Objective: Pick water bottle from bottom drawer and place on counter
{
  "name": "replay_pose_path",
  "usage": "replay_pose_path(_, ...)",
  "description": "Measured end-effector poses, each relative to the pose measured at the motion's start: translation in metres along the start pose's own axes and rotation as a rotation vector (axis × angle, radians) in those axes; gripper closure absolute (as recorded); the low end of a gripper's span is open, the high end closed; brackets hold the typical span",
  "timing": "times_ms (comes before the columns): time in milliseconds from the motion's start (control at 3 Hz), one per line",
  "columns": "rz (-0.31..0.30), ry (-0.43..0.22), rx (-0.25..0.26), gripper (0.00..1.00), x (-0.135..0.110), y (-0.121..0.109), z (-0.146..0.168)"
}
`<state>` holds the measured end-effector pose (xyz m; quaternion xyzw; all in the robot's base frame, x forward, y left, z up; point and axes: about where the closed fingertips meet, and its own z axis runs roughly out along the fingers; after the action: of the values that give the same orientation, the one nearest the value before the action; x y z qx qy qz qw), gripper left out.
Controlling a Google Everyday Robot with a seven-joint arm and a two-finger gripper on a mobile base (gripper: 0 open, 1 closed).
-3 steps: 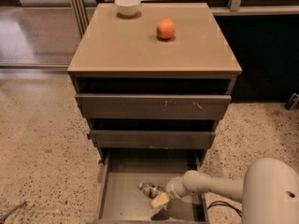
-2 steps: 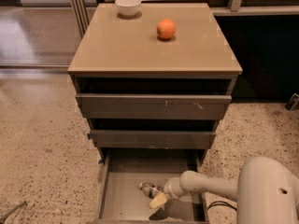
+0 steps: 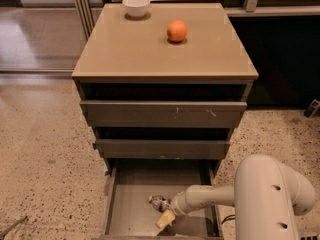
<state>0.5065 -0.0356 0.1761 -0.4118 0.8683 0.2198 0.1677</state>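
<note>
Bottom drawer (image 3: pixel 131 215) stands open, sticking out further than the two above it, grey floor exposed. Water bottle (image 3: pixel 158 201) lies on its side on that drawer's floor, roughly mid-width and mid-depth, and looks flat on the floor rather than lifted. Gripper (image 3: pixel 167 217) is down inside the bottom drawer, on the bottle's front-right side, with its pale yellow tip angled toward the drawer's front edge. I can't tell if it's touching the bottle or just beside it. Jaws: I can't tell from this angle whether they're wide, narrow or closed on the bottle. White arm (image 3: pixel 210 196) comes in from the bottom drawer's right wall and runs nearly level toward the drawer's centre. The fat white link (image 3: pixel 272 199) behind it sits outside the drawer, off its front-right corner. Middle drawer (image 3: pixel 162 148) is directly above the bottom drawer, top drawer (image 3: pixel 162 114) above that, both cracked open with a dark gap over each front. Desk (image 3: pixel 150 59) caps the cabinet straight above the bottom drawer, glossy tan. On the desk I see an orange (image 3: pixel 177 31) toward the back, slightly right of the drawer's centre line. A small white bowl (image 3: pixel 136 6) is at the back, over the drawer's left side, well apart from the orange. Speckled floor (image 3: pixel 45 159) runs along both sides of the bottom drawer.
</note>
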Motion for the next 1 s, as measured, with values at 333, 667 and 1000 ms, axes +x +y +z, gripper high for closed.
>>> replay_pose_path(333, 0.0, 0.0, 0.0, 0.0, 0.0, 0.0, 0.0)
replay_pose_path(667, 0.018, 0.01, 0.0, 0.0, 0.007, -0.004, 0.013)
replay_pose_path(1000, 0.034, 0.033, -0.006, 0.0, 0.011, -0.009, 0.027)
